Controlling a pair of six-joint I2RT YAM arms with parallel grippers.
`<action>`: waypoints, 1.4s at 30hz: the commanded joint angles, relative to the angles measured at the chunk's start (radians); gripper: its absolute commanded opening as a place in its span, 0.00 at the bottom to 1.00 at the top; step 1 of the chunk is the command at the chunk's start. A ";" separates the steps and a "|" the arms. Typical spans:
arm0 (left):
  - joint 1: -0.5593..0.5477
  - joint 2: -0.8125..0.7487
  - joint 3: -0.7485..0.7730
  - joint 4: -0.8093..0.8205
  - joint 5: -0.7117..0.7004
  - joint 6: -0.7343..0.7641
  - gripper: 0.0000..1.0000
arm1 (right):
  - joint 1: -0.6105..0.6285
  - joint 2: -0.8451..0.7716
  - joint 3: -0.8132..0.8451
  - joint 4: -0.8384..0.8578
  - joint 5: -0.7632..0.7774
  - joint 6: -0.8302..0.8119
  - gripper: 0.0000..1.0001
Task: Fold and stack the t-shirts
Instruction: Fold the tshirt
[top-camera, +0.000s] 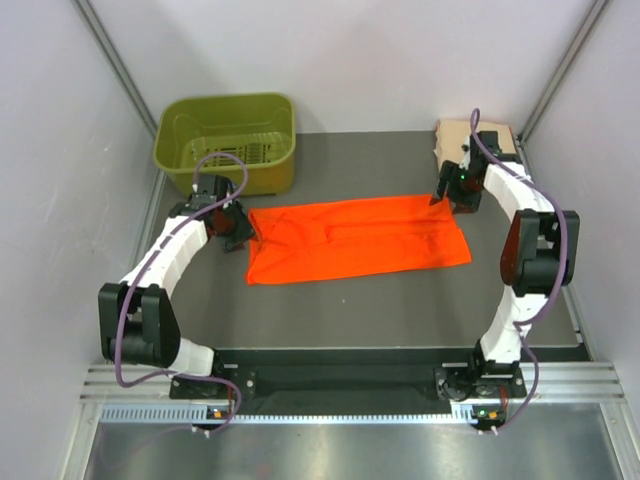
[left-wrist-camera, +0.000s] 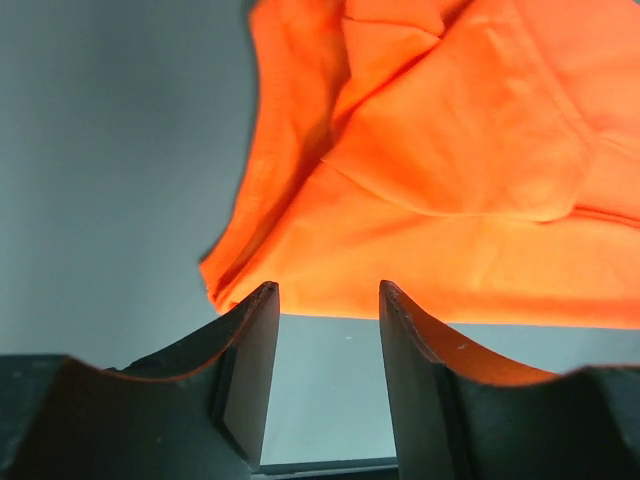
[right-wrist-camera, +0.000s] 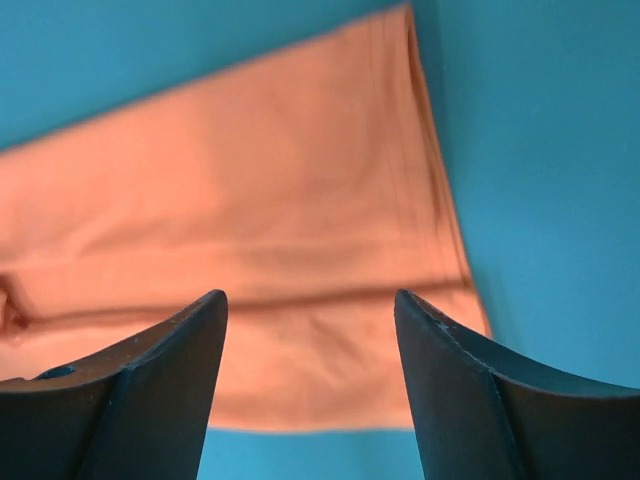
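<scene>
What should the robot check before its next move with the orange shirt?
1. Left hand open, holding nothing: ok.
2. Right hand open, holding nothing: ok.
3. Orange shirt lying flat: ok, a few wrinkles at its left end.
4. Orange shirt folded down to a square: not ok, it is a long strip.
5. Peach shirt neatly folded in the far right corner: cannot tell, partly hidden.

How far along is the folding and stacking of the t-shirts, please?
Done: the peach shirt sits, apparently folded, at the far right corner, and the orange shirt is folded into a long strip. In hand: nothing; both pairs of jaws stand open at the strip's ends. Left: fold the orange shirt smaller and stack it with the peach one.
</scene>
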 joint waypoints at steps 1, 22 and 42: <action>0.003 -0.025 -0.004 0.052 0.084 0.016 0.50 | 0.005 0.071 0.098 0.058 0.005 0.017 0.68; -0.035 -0.153 -0.200 -0.095 0.109 -0.114 0.55 | -0.007 0.287 0.297 0.156 0.037 -0.158 0.55; -0.034 -0.185 -0.266 -0.089 0.127 -0.197 0.59 | -0.016 0.363 0.279 0.137 0.050 -0.204 0.37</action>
